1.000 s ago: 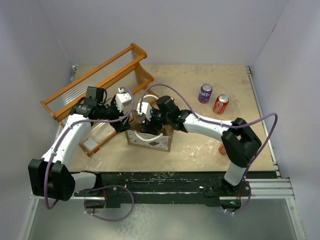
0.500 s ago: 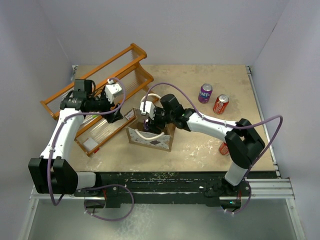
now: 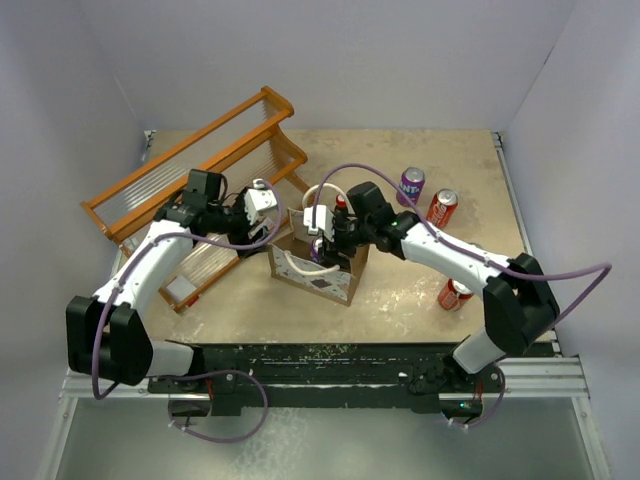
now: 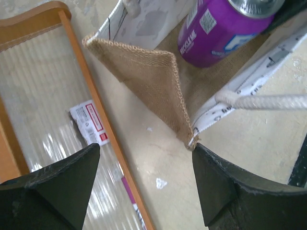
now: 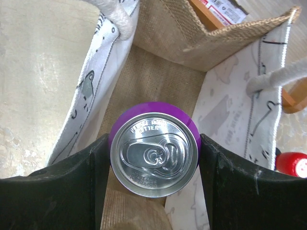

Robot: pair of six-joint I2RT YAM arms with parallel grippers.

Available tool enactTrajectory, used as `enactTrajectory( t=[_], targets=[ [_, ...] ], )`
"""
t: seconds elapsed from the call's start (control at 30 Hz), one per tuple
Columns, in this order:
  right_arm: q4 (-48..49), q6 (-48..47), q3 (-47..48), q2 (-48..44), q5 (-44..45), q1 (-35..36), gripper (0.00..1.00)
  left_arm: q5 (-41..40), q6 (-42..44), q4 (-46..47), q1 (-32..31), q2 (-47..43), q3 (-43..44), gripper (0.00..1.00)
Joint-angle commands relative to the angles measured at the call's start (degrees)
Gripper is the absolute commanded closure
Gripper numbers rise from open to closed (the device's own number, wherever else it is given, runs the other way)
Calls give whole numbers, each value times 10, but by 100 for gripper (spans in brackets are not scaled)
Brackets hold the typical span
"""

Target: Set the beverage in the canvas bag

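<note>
Progress looks nearly complete. Nearest the arm bases, a red can (image 3: 453,295) sits on the table (image 3: 400,300). Beyond it the canvas bag (image 3: 318,280) stands open. The purple can (image 5: 154,154) is upright inside, gripped by the right gripper (image 3: 327,232); whether it touches bottom I cannot tell. The left gripper (image 4: 144,153), fingers spread, brackets the bag's corner. Remaining, I judge: release and withdraw. Farthest stands an orange rack (image 3: 200,170).
</note>
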Motion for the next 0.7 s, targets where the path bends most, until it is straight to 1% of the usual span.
enactTrajectory(
  t=[0.0,0.13,0.23,0.3,0.37,0.47,0.53,0.6,0.67],
  targets=[
    [60,2,40,13,-22,2,100,-16,-27,74,-15,36,10,21],
    [117,54,50,34,-3,3,100,-13,-14,78,-15,42,4,23],
    [151,97,60,51,6,5,100,38,23,48,-15,29,-8,26],
    [174,113,63,61,14,10,100,78,34,32,-16,22,-14,29],
    [200,127,64,69,24,16,100,107,33,27,-16,23,-16,36],
    [224,155,71,84,35,19,100,119,27,22,-16,30,-14,53],
    [236,170,76,91,41,19,100,121,29,14,-16,35,-13,62],
    [247,181,76,94,42,19,100,125,29,10,-16,37,-16,68],
    [261,193,73,96,44,20,100,134,26,8,-16,36,-20,71]
  ],
)
